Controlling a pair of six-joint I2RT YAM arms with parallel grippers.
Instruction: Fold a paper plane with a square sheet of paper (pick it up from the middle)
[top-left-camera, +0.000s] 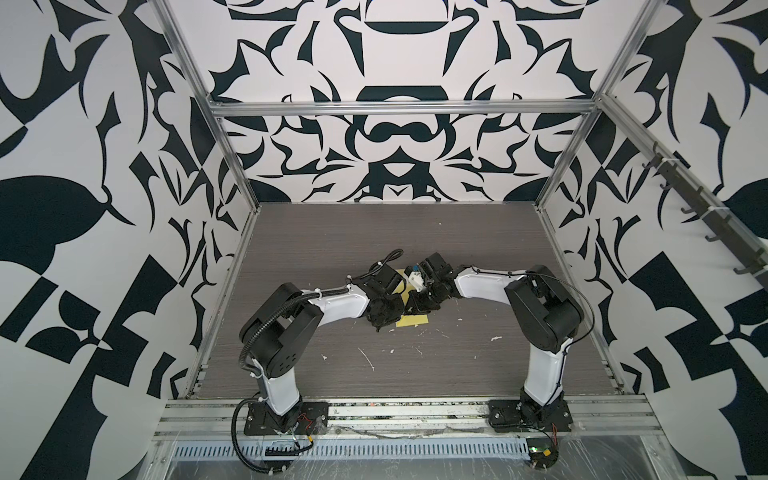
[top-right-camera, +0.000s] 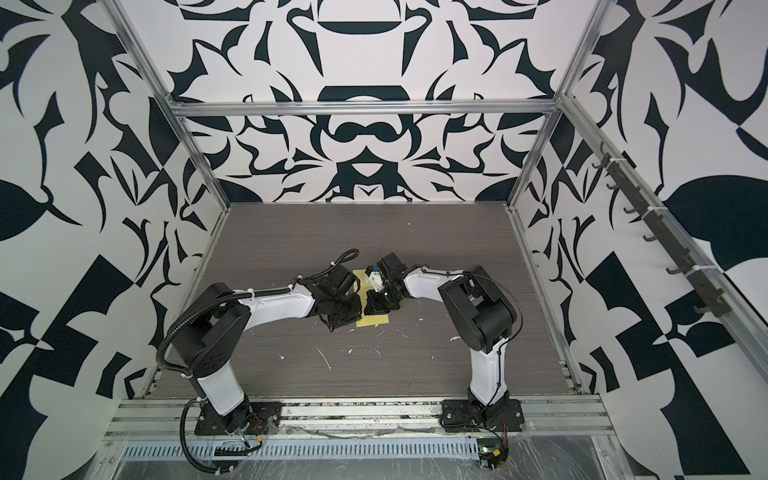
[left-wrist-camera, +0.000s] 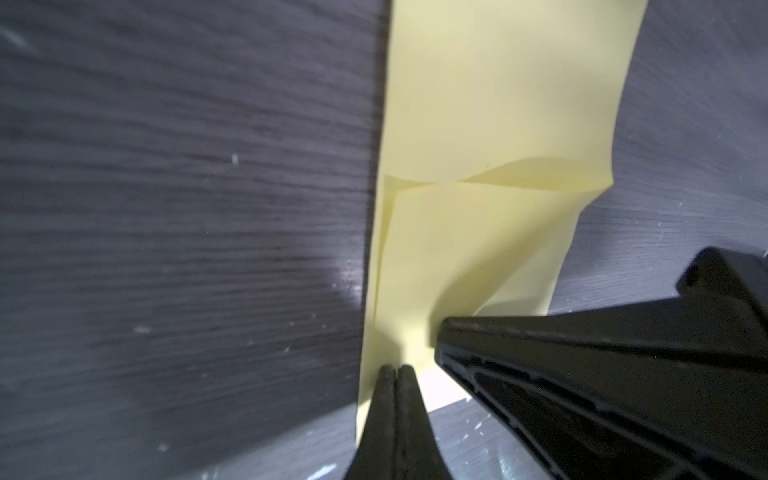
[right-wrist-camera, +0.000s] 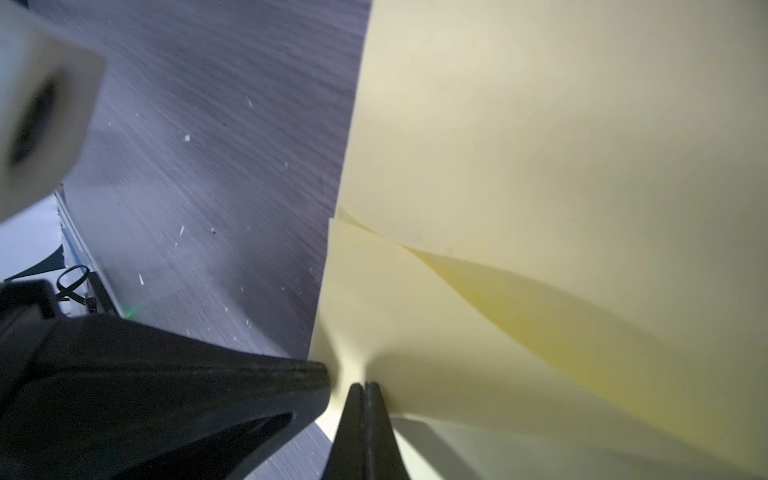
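You have the square sheet of paper (top-left-camera: 415, 321) on the table (top-left-camera: 374, 241), under your left gripper (left-wrist-camera: 395, 370) and right gripper (right-wrist-camera: 364, 384), set side by side, tips nearly touching.

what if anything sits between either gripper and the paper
Nothing visible does. The left gripper and the right gripper are each already shut on a raised pinch of the paper, tips close beside each other, with no other object between them and the sheet.
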